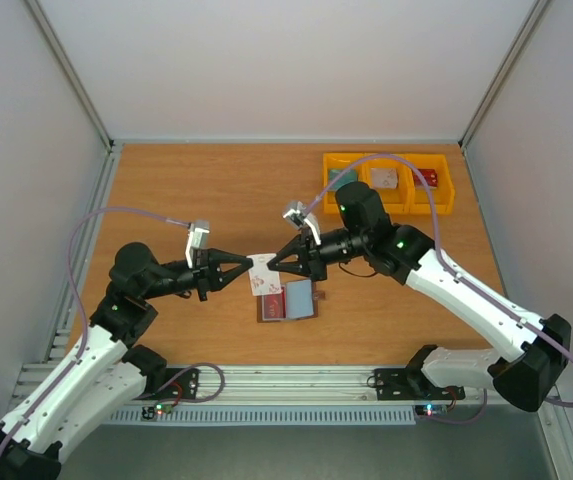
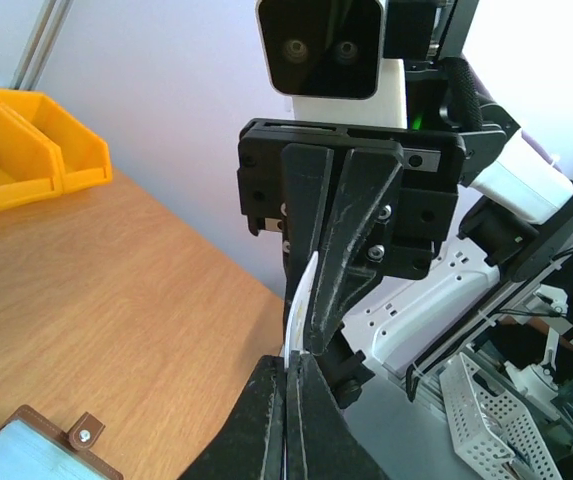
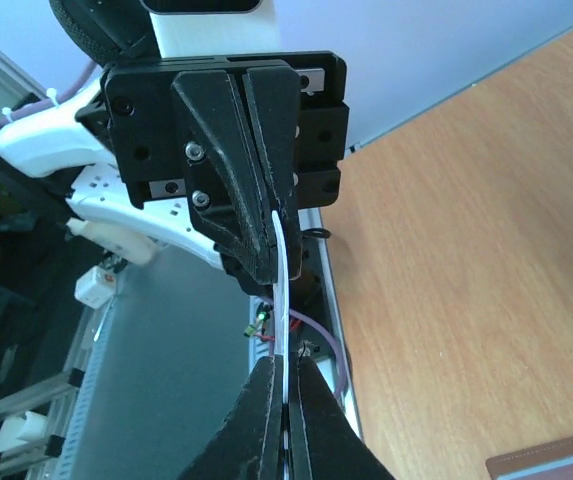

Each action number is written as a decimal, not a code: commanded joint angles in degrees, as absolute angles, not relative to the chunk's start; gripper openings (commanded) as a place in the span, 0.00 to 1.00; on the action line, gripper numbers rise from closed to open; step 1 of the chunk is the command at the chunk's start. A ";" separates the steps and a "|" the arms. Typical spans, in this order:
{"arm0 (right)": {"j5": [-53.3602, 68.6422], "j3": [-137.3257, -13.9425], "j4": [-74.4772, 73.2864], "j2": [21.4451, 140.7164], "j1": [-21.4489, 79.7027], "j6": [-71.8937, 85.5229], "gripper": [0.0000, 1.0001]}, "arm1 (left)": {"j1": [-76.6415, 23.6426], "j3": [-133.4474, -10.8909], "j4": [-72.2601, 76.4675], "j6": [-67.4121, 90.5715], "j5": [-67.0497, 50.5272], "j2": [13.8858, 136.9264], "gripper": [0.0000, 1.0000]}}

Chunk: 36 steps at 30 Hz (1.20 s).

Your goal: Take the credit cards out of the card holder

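Observation:
A whitish credit card [image 1: 262,272] hangs in the air above the table, held from both sides. My left gripper [image 1: 249,266] is shut on its left edge and my right gripper [image 1: 277,263] is shut on its right edge. The card shows edge-on, slightly bowed, in the left wrist view [image 2: 303,298] and in the right wrist view [image 3: 281,290]. My left gripper [image 2: 291,366] and my right gripper [image 3: 284,368] face each other tip to tip. The brown card holder [image 1: 286,301] lies open on the table well below, with a red card [image 1: 271,304] showing in it.
Yellow bins [image 1: 388,184] stand at the back right of the wooden table, with small items inside; they also show in the left wrist view [image 2: 26,150]. A corner of the holder with its snap tab [image 2: 84,434] lies well below the grippers, on the right gripper's side.

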<state>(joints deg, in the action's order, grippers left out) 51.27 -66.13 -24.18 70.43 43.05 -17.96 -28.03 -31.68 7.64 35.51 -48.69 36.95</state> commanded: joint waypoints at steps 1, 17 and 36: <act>54.14 -65.44 -21.91 68.23 43.36 -17.39 0.01 | -28.30 -31.49 11.09 35.81 -47.66 37.14 0.00; 13.14 -53.24 -3.75 72.24 -3.81 34.96 0.01 | -24.19 -24.05 -4.32 35.61 -25.77 29.02 0.99; -9.34 -75.56 -0.18 107.58 -1.14 52.22 0.01 | -16.50 -18.77 -4.75 35.88 -16.68 22.21 1.00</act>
<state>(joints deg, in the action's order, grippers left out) -7.70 -71.79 -1.56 106.59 -3.07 50.19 -16.93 -19.59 -7.90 37.26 -18.57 23.51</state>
